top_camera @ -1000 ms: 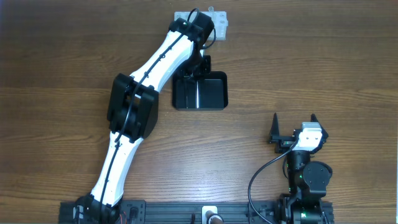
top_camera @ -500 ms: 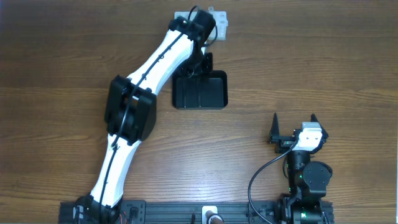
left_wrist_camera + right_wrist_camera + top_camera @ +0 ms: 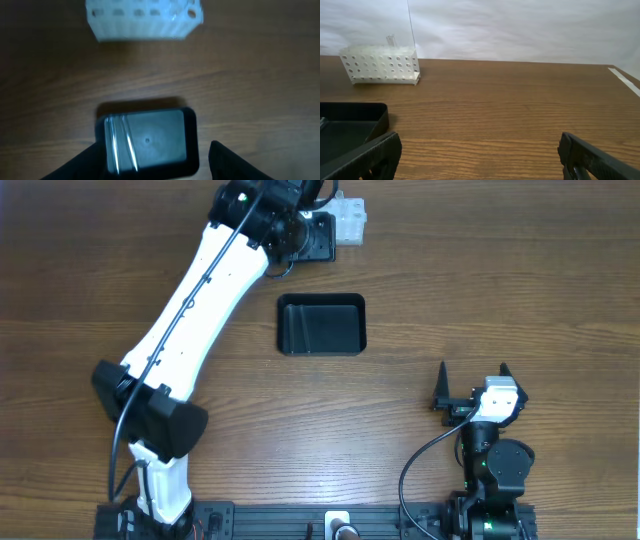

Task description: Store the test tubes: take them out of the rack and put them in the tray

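Left wrist view: tubes (image 3: 121, 145) across tray (image 3: 190, 140)

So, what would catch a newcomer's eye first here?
The long white left arm stretches diagonally across the wooden table to the white rack at its far edge. A black tray sits mid-table with clear test tubes lying inside, and the right hand rests open near its base.

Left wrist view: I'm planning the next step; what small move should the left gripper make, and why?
Probably carry the open left gripper over the white perforated plastic rack: one clear test tube stands in it, while other clear tubes lie in the black plastic tray.
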You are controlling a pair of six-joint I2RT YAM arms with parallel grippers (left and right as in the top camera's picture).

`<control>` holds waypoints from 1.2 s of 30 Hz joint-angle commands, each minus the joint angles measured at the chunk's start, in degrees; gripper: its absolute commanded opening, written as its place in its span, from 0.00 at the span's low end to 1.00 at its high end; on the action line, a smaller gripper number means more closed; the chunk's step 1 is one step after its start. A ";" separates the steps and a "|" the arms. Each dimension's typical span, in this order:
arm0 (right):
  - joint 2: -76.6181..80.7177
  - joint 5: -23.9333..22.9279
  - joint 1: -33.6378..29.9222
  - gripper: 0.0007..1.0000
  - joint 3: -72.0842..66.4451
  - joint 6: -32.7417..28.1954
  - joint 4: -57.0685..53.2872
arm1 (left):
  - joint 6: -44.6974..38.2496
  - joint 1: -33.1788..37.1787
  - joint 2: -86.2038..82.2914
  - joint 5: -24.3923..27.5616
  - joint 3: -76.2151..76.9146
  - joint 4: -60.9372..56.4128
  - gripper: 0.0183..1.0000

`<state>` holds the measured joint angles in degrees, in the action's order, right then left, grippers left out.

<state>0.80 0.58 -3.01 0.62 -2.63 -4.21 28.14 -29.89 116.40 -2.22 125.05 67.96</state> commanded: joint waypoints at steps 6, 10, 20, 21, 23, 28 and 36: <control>-0.52 0.87 -0.07 0.99 -0.31 -0.02 -0.11 | -0.22 0.00 -17.29 -4.28 -22.67 -14.88 0.97; -0.52 0.87 -0.07 0.99 -0.31 -0.02 -0.13 | -0.24 0.02 -28.83 -9.16 -37.97 -24.65 1.00; -0.52 0.87 -0.07 0.99 -0.31 -0.02 -0.11 | -0.90 4.76 -61.86 -8.76 -73.75 -44.37 1.00; -0.52 0.87 -0.07 0.99 -0.31 -0.02 -0.13 | -1.22 6.10 -64.35 -8.70 -76.43 -47.43 1.00; -0.52 0.87 -0.07 0.99 -0.31 -0.02 -0.13 | -4.57 9.42 -69.96 -6.67 -82.51 -54.80 1.00; -0.52 0.87 -0.07 0.99 -0.31 -0.02 -0.13 | -9.92 18.36 -83.91 -3.19 -97.13 -71.08 1.00; -0.52 0.87 -0.07 0.99 -0.31 -0.02 -0.13 | -12.28 28.37 -101.33 -2.91 -114.51 -83.93 1.00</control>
<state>0.73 0.62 -3.01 0.62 -2.61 -4.21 19.53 -4.23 19.99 -6.37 15.18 -13.69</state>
